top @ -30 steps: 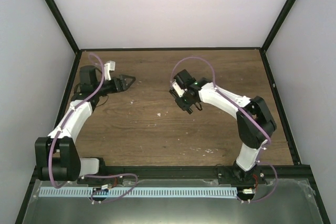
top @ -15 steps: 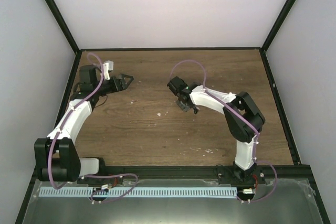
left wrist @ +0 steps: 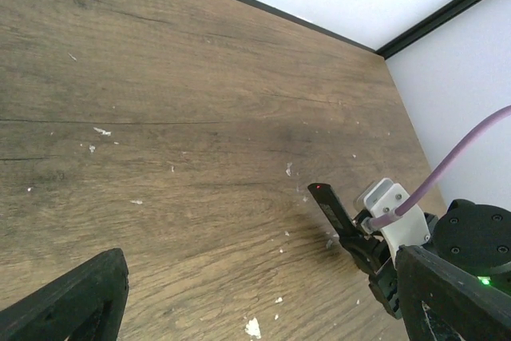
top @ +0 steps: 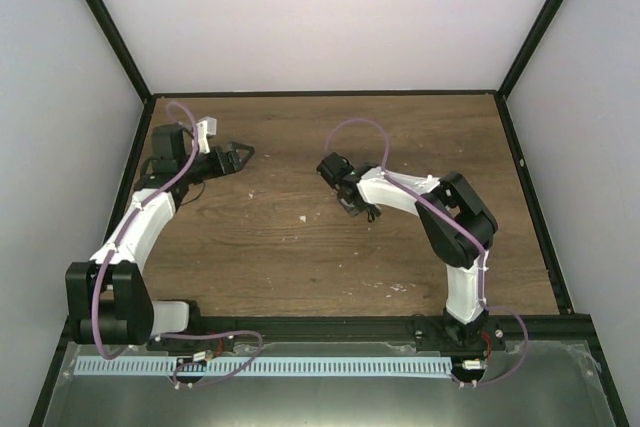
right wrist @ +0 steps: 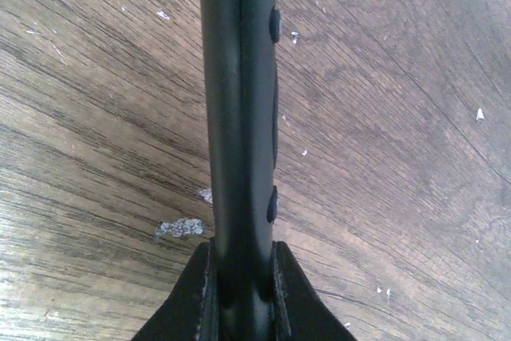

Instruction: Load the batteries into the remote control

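From where I stand, the right pincer sits a little right of the middle of the overhead view. It is clamped on the slim black rectangular remote control, and the jaws are drawn in tight against its sides. In the right wrist view the remote control runs from the bottom centre straight up and out past the top edge, turned edge-on so that small raised buttons show along its right flank. Brown wood-grain tabletop spreads out on both sides of it. I cannot tell whether the far end touches the wood.

In the left wrist view the same bar shows at the lower right, slanting up and leftward out of the pincer, with a tiny red dot at its free tip.

The left pincer is in the upper left of the overhead view, well apart from the right one. Its jaws stand wide apart with nothing between them. In its own camera its black fingers frame the bottom corners over bare wood.

There is plenty of open board between the two arms and toward the back. Black frame rails run along the tabletop's edges, with plain white walls rising behind. Pale flecks dot the wood near the centre. A purple cable loops above the right wrist.
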